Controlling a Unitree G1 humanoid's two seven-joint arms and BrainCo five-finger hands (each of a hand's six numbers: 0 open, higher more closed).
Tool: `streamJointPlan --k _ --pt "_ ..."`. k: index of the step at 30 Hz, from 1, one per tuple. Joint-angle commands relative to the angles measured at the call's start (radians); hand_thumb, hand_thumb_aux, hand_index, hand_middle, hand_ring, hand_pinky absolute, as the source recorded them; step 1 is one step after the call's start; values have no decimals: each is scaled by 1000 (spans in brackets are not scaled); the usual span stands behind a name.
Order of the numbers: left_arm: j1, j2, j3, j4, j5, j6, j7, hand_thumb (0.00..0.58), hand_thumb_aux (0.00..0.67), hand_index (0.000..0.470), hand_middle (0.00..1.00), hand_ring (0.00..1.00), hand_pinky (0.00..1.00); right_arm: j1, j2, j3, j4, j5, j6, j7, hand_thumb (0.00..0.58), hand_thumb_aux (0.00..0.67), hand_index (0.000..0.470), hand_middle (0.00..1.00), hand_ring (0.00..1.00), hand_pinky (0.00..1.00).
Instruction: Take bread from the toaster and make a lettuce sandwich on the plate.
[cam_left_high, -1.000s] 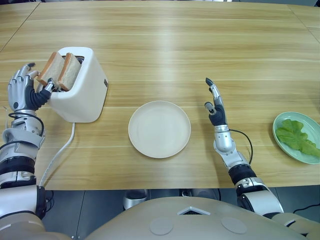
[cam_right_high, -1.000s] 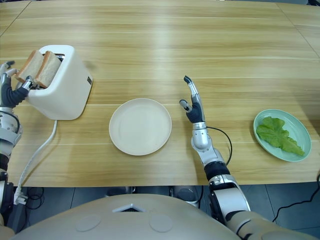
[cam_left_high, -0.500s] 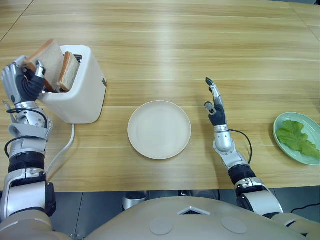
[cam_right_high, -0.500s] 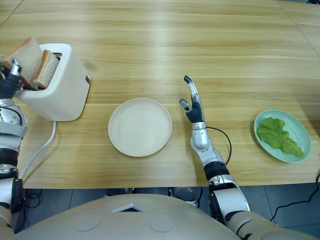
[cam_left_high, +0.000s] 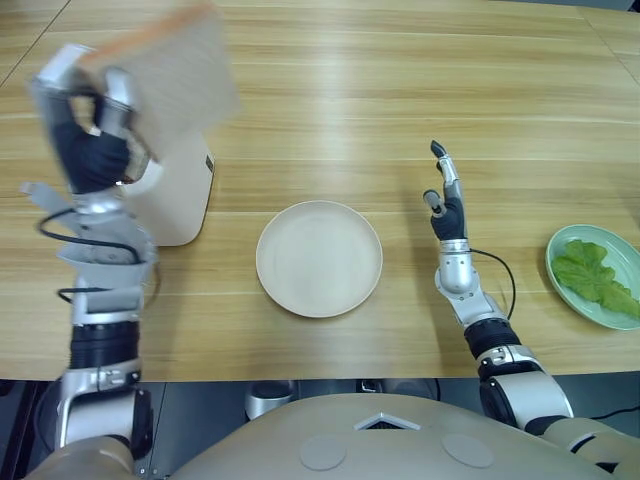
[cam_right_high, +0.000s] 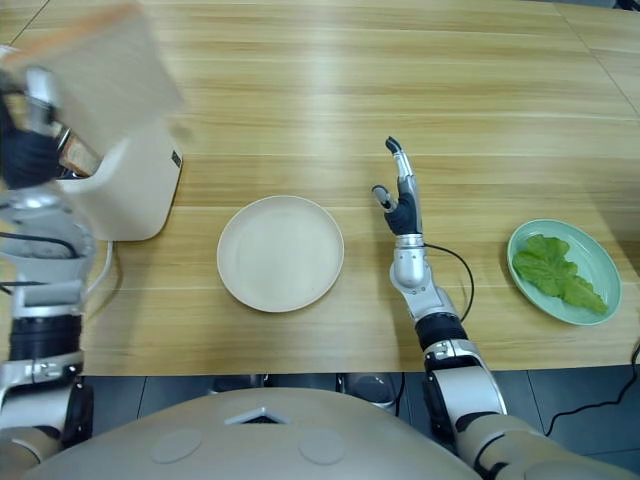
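Bread slice (cam_left_high: 175, 70): one, blurred, held high in the left hand (cam_left_high: 90, 140), above the toaster and clear of its slots. The fingers are clamped on the slice's lower left edge.

Right hand (cam_left_high: 445, 195): stands edge-on over the table between the plate and the green dish, touching neither. Its fingers are straight and close together, the thumb is a little apart, and it holds nothing.

Plate (cam_left_high: 319, 207): cream, round, bare, at centre near the front edge of the table (cam_left_high: 400, 80).

Green dish (cam_left_high: 558, 268): at the right, near the front edge, holding one lettuce leaf (cam_left_high: 595, 278).

Toaster (cam_left_high: 185, 200): white, at the left, partly behind the left arm. The small dark mark on its side is too small to read.

Second slice (cam_right_high: 75, 155): the right eye view shows a brown crust at the toaster's top, beside the hand.

Beyond all items the wood runs wide and open to the far edge.
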Motion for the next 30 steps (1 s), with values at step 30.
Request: streamJointPlan --k 30 --pt "220 -275 -218 315 43 129 -193 580 670 460 1000 1000 1000 243 -577 -28 393 -324 427 -240 0 0 0 0 0 0"
